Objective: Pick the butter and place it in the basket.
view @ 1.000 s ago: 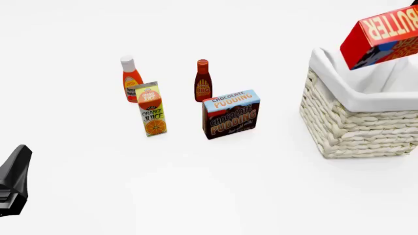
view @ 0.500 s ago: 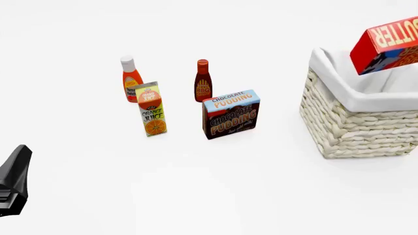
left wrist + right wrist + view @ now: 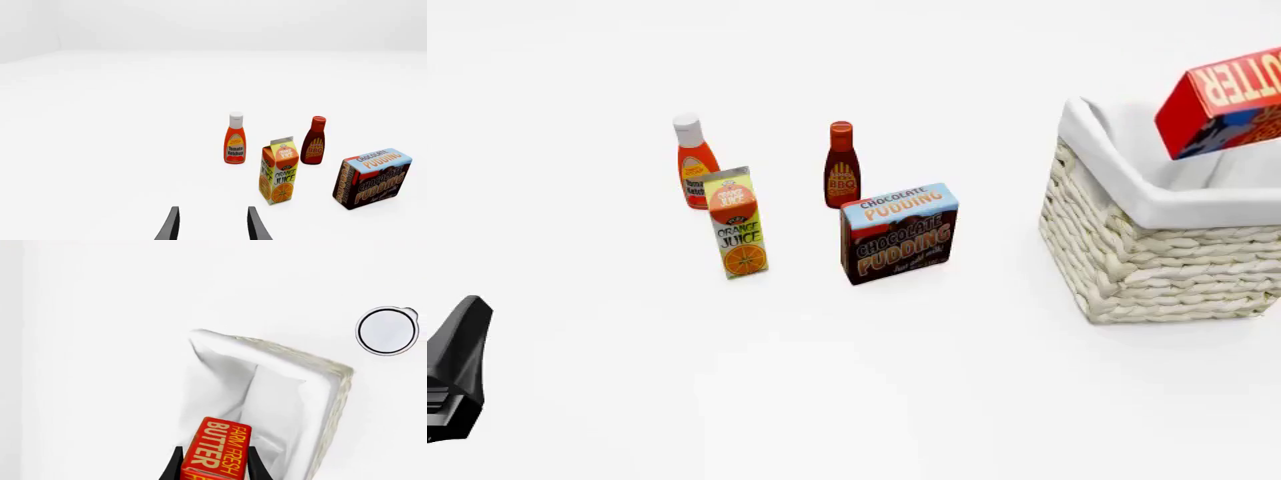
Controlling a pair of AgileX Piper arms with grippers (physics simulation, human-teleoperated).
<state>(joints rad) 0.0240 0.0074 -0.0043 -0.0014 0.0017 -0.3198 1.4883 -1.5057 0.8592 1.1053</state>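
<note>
Red butter carton (image 3: 1225, 105) up in the air above the basket (image 3: 1154, 255), tilted, clear of the white cloth lining, partly cut off by the front view's right edge. In the right wrist view, the same butter clamped between the two dark fingers (image 3: 175, 467) of the right gripper (image 3: 215, 471), pads pressed against the carton's long sides, "FARM FRESH BUTTER" lettering facing the camera, the basket's lined hollow open directly beneath. Past the basket in that view, a small round white thing with a dark rim (image 3: 387, 331), lying on the bench, too plain to identify.

Left of the basket on the white bench (image 3: 868, 390), well apart from it: Chocolate Pudding box (image 3: 898, 233) nearest the basket, upright. Beyond the pudding box and just to its left, BBQ sauce bottle (image 3: 842, 167), upright. Farther from the basket, orange juice carton (image 3: 738, 224), upright, with the ketchup bottle (image 3: 695, 162) right behind it, also upright. None of the four touching one another.

Left arm's dark housing (image 3: 457, 370) low in the front view, far from the basket, on the groceries' near side. Left gripper (image 3: 212, 227) empty, fingers parted with a clear gap between them, pointing toward the orange juice carton and ketchup bottle, well short of both.
</note>
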